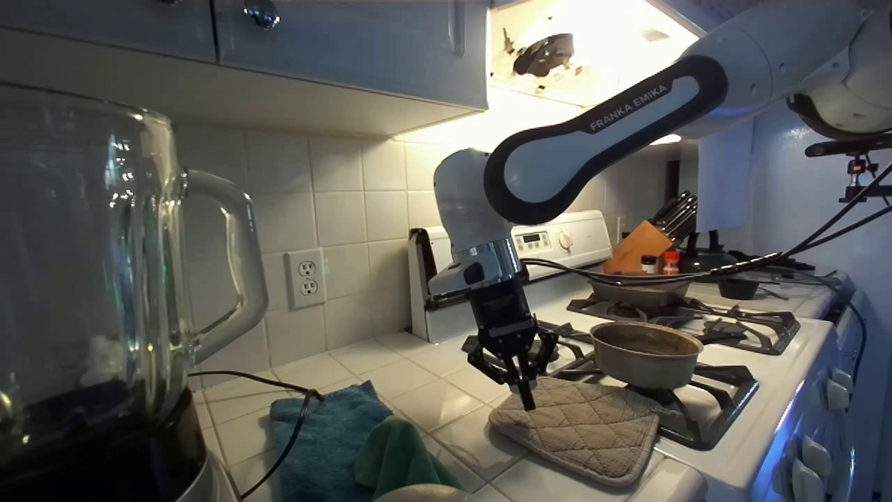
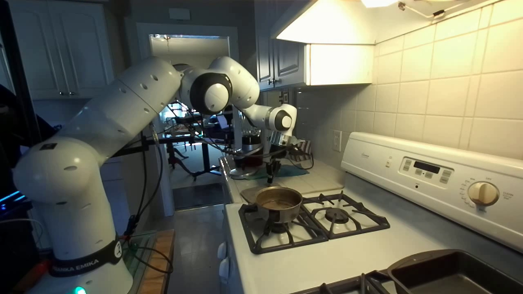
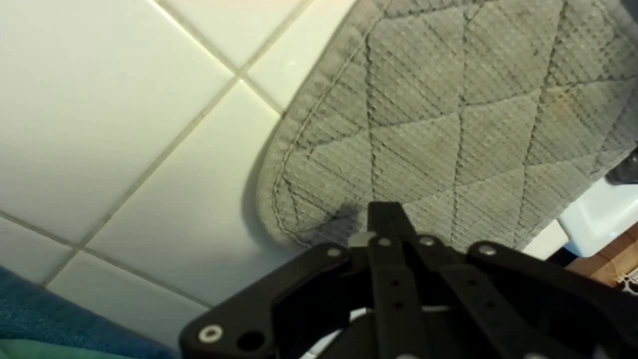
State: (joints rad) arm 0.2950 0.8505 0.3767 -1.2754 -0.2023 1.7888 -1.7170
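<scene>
A grey quilted pot holder (image 1: 582, 429) lies on the white tiled counter next to the stove. It fills much of the wrist view (image 3: 448, 114), and part of it shows behind the pot in an exterior view (image 2: 250, 194). My gripper (image 1: 527, 397) points down over the pot holder's edge nearest the wall. In the wrist view the fingers (image 3: 388, 219) are together with nothing visible between them, and a shadow falls on the pot holder beside them. Whether the tips touch the cloth is unclear. The gripper also shows behind the pot (image 2: 270, 176).
A metal pot (image 1: 648, 362) stands on the near burner grate. A blue towel (image 1: 317, 436) and green cloth (image 1: 401, 453) lie on the counter beside a glass blender (image 1: 240, 279). A baking pan (image 2: 457, 273) and knife block (image 1: 637, 247) stand farther along.
</scene>
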